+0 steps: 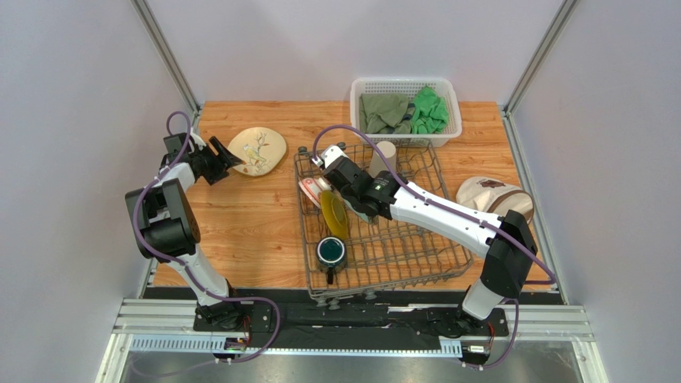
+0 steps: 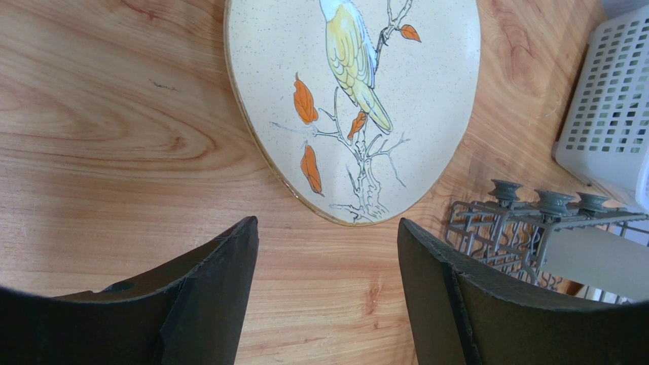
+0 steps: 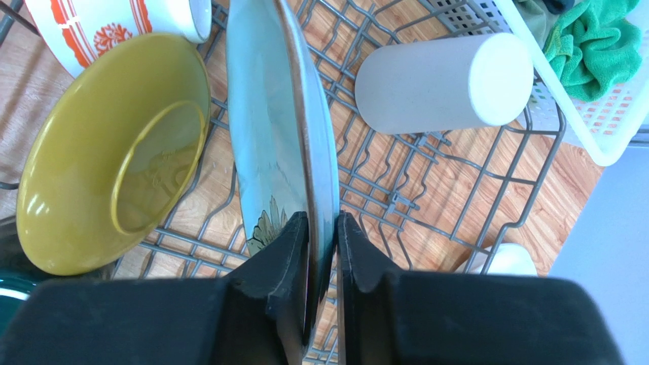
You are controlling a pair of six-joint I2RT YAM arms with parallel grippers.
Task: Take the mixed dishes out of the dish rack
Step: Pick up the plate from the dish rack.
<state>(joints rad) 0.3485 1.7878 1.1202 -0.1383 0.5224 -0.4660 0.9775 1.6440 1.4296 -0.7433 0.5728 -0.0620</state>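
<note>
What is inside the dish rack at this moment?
Inside the dish rack: a yellow-and-green plate, a red-and-white bowl, a dark teal mug, a beige cup, and a pale green plate pinched by the right claw. In the top view, the claw mostly hides that plate.

The left arm (image 1: 169, 219) rose from its near-left base, folded at a black elbow and reached toward the far left, with its wrist tipped down. The left end effector (image 2: 327, 228) stood with both dark fingers (image 2: 221, 266) spread wide, gripping nothing. The right arm (image 1: 448, 214) stretched from the near right, its white forearm running left and far. The right end effector (image 3: 322, 222) pointed down, pinched on the rim of an upright pale green plate (image 3: 266, 114).
</note>
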